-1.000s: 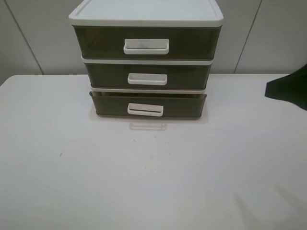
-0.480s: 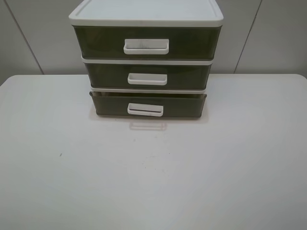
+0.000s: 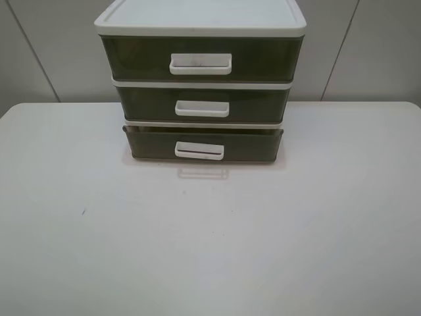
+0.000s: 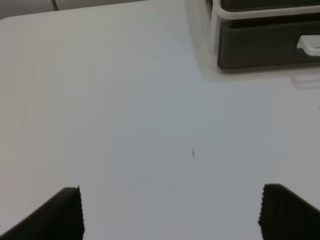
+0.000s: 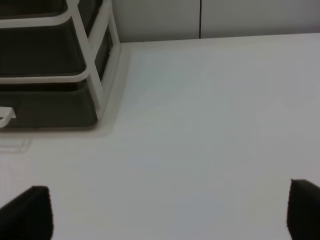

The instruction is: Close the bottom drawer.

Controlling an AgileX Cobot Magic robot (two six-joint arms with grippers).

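Note:
The three-drawer unit (image 3: pixel 200 79) stands at the back middle of the white table. Its bottom drawer (image 3: pixel 202 145), olive-brown with a white loop handle (image 3: pixel 199 151), sticks out a little from the frame. It also shows in the left wrist view (image 4: pixel 265 47) and in the right wrist view (image 5: pixel 47 107). My left gripper (image 4: pixel 172 212) is open, well back from the unit with bare table between its fingertips. My right gripper (image 5: pixel 170 212) is open and empty, back and to the right of the unit. Neither gripper shows in the exterior high view.
The white table (image 3: pixel 210 237) spreads in front of the unit, with a small dark speck (image 3: pixel 83 212) at the left. A grey panelled wall (image 3: pixel 368 52) stands behind. The two upper drawers (image 3: pixel 202 103) are shut.
A dark arm part at the right edge of the exterior high view one second ago has gone out of view. The drawers have not moved.

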